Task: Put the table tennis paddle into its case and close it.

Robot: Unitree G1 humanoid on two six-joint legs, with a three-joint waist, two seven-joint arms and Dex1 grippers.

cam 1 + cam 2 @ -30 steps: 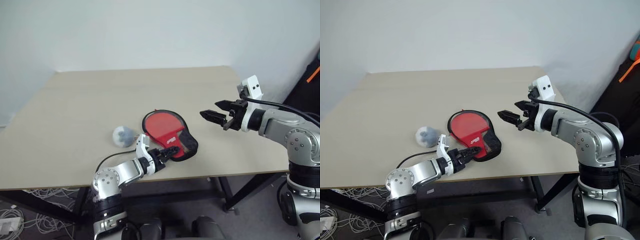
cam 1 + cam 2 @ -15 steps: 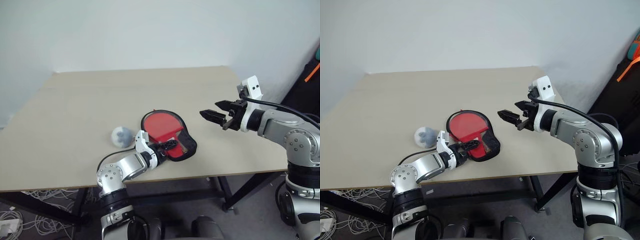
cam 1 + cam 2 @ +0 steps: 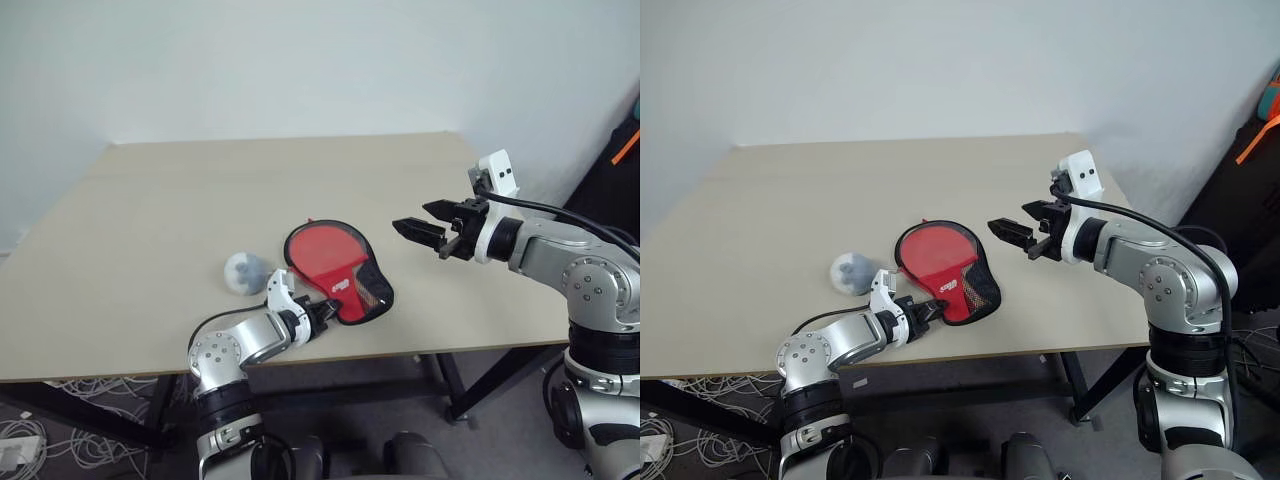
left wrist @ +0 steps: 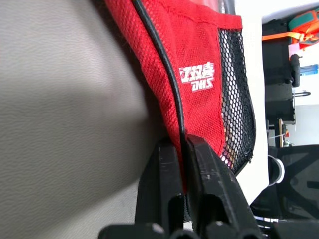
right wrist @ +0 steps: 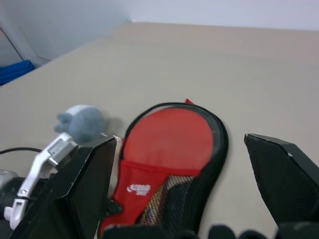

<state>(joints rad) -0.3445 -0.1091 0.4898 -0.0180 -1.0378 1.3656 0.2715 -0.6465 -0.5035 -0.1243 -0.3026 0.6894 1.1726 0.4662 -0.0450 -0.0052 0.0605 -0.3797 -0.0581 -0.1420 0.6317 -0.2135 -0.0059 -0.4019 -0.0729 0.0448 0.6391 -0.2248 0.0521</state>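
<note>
Beige surface (image 3: pixel 150 250) carrying a red case (image 3: pixel 340 268) close to the front edge, right of the middle. Round red face of the table tennis paddle (image 3: pixel 322 247) visible inside the open case; handle covered by the red flap with white logo and the black mesh panel, so hard to make out. Left hand (image 3: pixel 322 310) at the front edge, fingers (image 4: pixel 164 172) pressed together, pinching the case's black-edged rim. Right hand (image 3: pixel 418 229) raised above the surface near the right edge, well apart from the case, fingers spread wide. Small grey-white ball (image 3: pixel 244 271) just beside the case, toward the left edge.
</note>
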